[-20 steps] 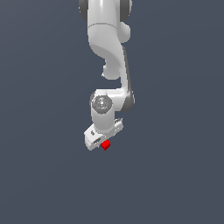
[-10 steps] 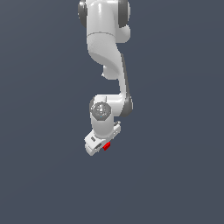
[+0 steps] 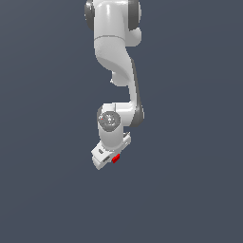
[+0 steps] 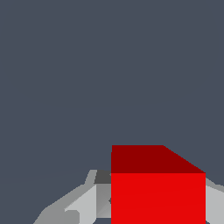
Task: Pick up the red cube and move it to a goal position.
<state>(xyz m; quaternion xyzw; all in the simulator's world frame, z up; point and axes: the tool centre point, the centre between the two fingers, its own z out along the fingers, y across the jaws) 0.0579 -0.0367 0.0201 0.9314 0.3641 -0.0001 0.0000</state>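
The red cube is tiny and lies mostly under the white gripper at the end of the arm, near the middle of the exterior view. Only a small red corner of it shows there. In the wrist view the red cube fills the space between the gripper's two grey fingers. One finger presses against each side, with no gap visible. The gripper is shut on the cube. No goal marker shows in either view.
The flat dark grey-blue floor spreads out all around. The white arm reaches down from the top of the exterior view. Nothing else shows.
The arm has come down a little over the cube, so less red shows now. The cube itself has stayed in place.
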